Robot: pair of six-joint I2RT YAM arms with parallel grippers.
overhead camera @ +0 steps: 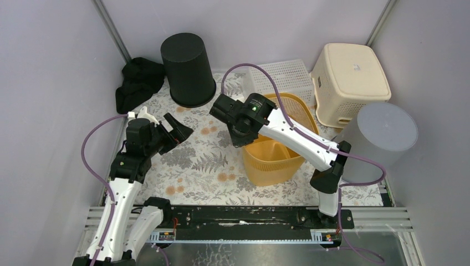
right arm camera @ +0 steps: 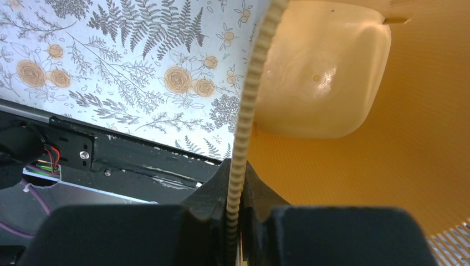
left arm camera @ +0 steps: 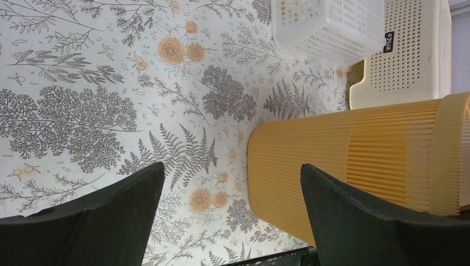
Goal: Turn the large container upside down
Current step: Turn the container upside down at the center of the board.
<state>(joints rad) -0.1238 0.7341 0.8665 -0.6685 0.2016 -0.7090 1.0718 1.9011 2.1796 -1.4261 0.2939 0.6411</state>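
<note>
top view: yellow basket (overhead camera: 274, 158) sat on floral mat (overhead camera: 205, 160), centre-right, mouth facing up. right gripper (overhead camera: 244, 136) was at its 10 o'clock rim. left gripper (overhead camera: 178, 128) gaped wide, empty, off basket's 9 o'clock side, apart.
left wrist: basket's ribbed wall showed beyond spread fingers.
right wrist: jaws were pinched tight on basket rim.
</note>
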